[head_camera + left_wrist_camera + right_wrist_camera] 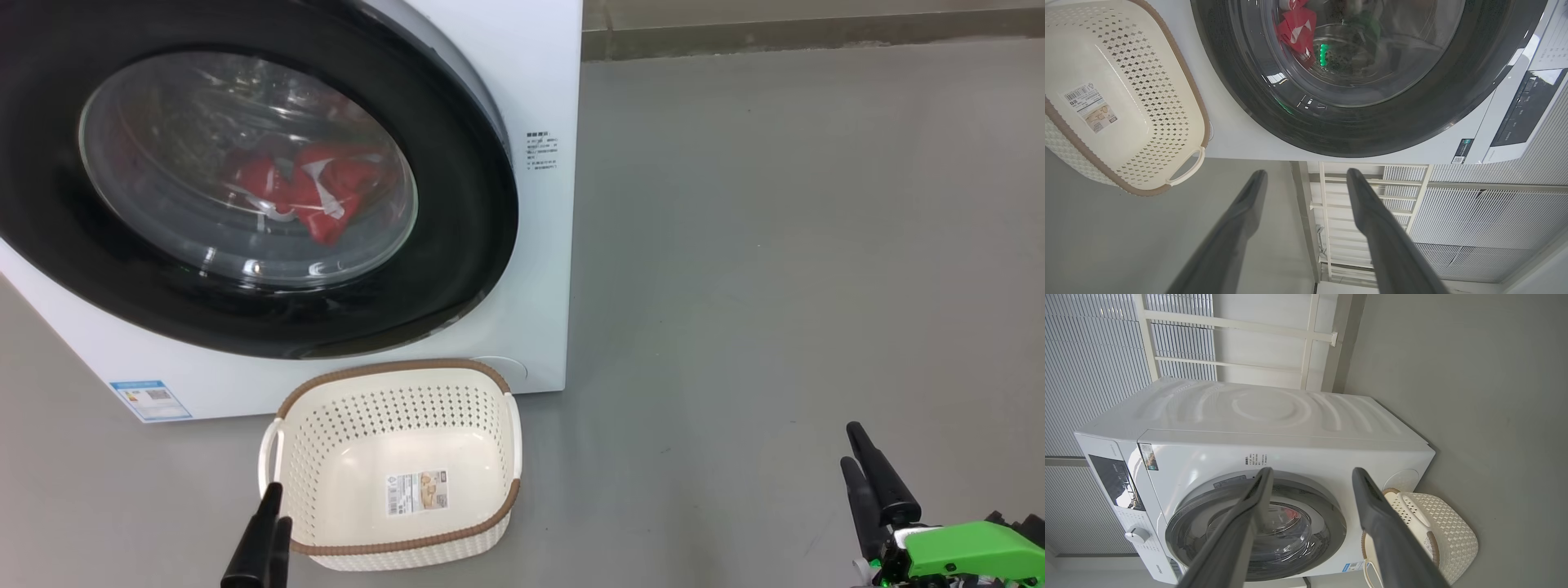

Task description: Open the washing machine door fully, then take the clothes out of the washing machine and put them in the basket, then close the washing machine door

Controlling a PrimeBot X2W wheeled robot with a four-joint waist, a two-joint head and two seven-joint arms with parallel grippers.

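Observation:
The white washing machine (539, 269) stands on the floor with its black-rimmed round door (457, 269) over the drum opening; I cannot tell if it is latched. Red clothes (314, 192) with white patches lie inside, seen through the glass. The cream basket (392, 371) sits empty on the floor against the machine's front. My left gripper (276, 510) hovers open just left of the basket's near corner. My right gripper (851, 445) is open over bare floor far to the right. The left wrist view shows the open left gripper (1306, 173) below the door (1372, 126), the clothes (1296, 24) and the basket (1147, 81).
Grey floor (775, 245) stretches to the right of the machine up to a wall skirting (816, 37). The right wrist view has the open right gripper (1313, 471) before the machine (1290, 416), its control panel (1112, 479) and knob (1137, 535), the basket (1449, 535), and a slatted white wall (1094, 355).

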